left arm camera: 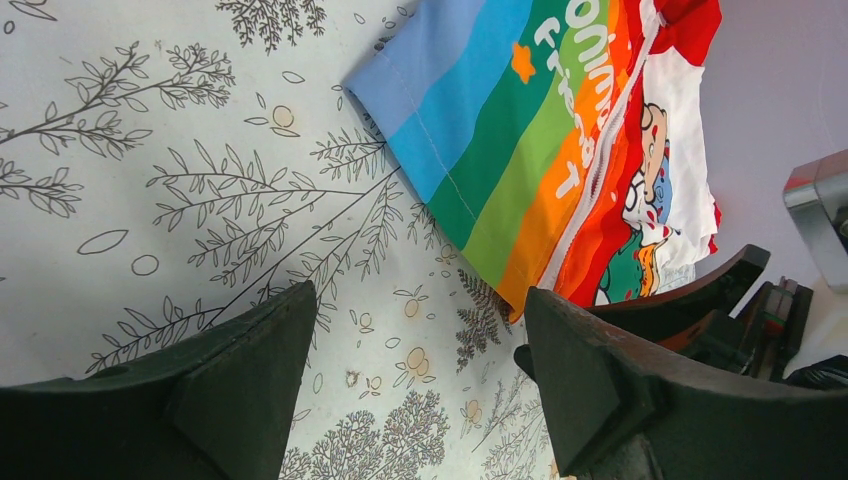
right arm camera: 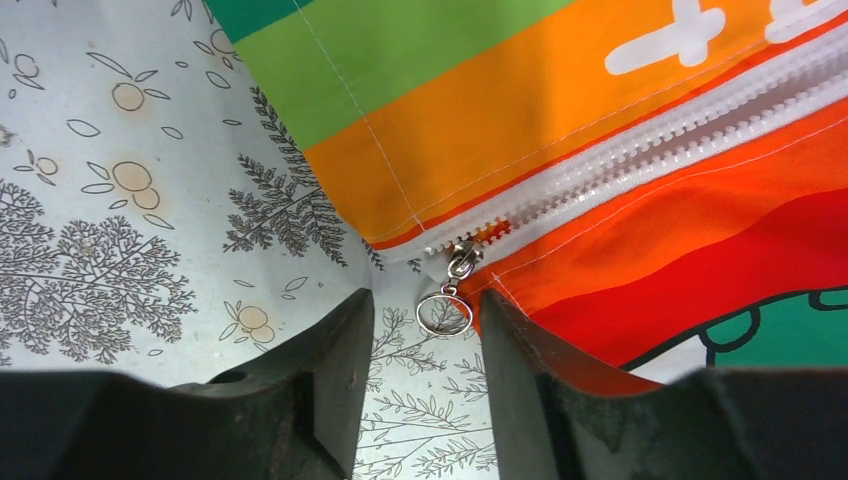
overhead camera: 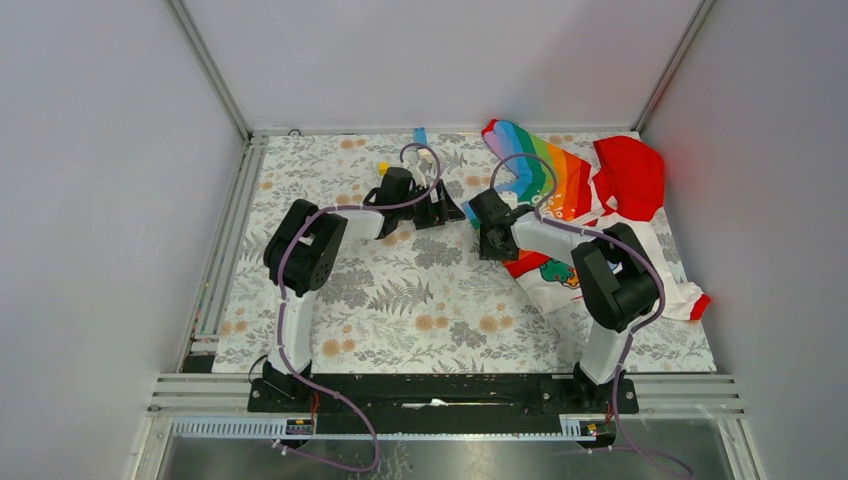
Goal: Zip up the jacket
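The jacket lies at the back right of the table, rainbow panels up, its red hood toward the right wall. My right gripper hangs at the jacket's hem corner. In the right wrist view it is open, and the metal ring of the zipper pull lies loose on the cloth between its fingertips, touching neither. The slider sits at the bottom end of the white zipper. My left gripper is open over bare tablecloth, just left of the jacket's hem, holding nothing.
A floral tablecloth covers the table. A small yellow object and a blue strip lie near the back edge. Grey walls close in the left, back and right. The right arm's fingers stand close to my left gripper.
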Available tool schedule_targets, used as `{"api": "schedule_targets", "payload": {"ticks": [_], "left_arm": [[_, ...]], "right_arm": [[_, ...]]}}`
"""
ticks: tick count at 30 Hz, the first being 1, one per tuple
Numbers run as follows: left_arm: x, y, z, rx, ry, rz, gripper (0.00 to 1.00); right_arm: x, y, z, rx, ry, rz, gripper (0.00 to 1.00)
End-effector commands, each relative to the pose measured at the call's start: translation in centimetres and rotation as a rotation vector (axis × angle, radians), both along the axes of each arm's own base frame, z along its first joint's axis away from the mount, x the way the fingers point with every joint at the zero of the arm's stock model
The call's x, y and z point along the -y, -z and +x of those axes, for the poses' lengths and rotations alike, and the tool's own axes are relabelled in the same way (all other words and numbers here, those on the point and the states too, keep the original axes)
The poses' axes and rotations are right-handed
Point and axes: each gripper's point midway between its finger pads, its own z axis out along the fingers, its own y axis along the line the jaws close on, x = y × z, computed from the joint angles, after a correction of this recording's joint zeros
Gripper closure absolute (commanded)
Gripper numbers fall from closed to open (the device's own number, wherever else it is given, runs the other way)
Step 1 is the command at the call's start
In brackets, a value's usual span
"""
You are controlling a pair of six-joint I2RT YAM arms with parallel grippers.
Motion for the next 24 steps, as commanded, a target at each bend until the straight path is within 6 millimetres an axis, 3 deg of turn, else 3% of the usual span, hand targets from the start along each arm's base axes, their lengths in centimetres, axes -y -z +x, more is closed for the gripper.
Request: {"api": "schedule_targets", "payload": {"ticks": [1,7,10,13,19,24], "left_arm": [[0.4,-3.0,0.9,0.08,0.012,-0.054,0.18],[0.4,-2.9,0.9,0.079,0.014,-0.053,0.18],[0.4,-3.0,0.9,0.081,0.013,-0.053,0.18],[0.4,-2.9,0.9,0.08,0.013,-0.053,0.18],[0.5,-2.9,0.9,0.078,0.013,-0.053,0.18],[0.5,-2.9,0.9,0.077,0.013,-0.051,0.18]], "right_arm": [[0.3,0.1,0.2,0.003,-0.003,-0.015,0.52],[0.8,1.0,-0.4,-0.019,-0.002,-0.035,0.68],[1.2,1.0,-0.3,-0.009,0.008,-0.054,0.68],[1.4,0.6,-0.1,-0.004,0.005,-0.069,0.61],[0.7,0.6,-0.3,-0.018,-0.013,-0.039,0.6],[0.3,1.7,-0.7,-0.046,-0.007,-0.024,0.73]]}}
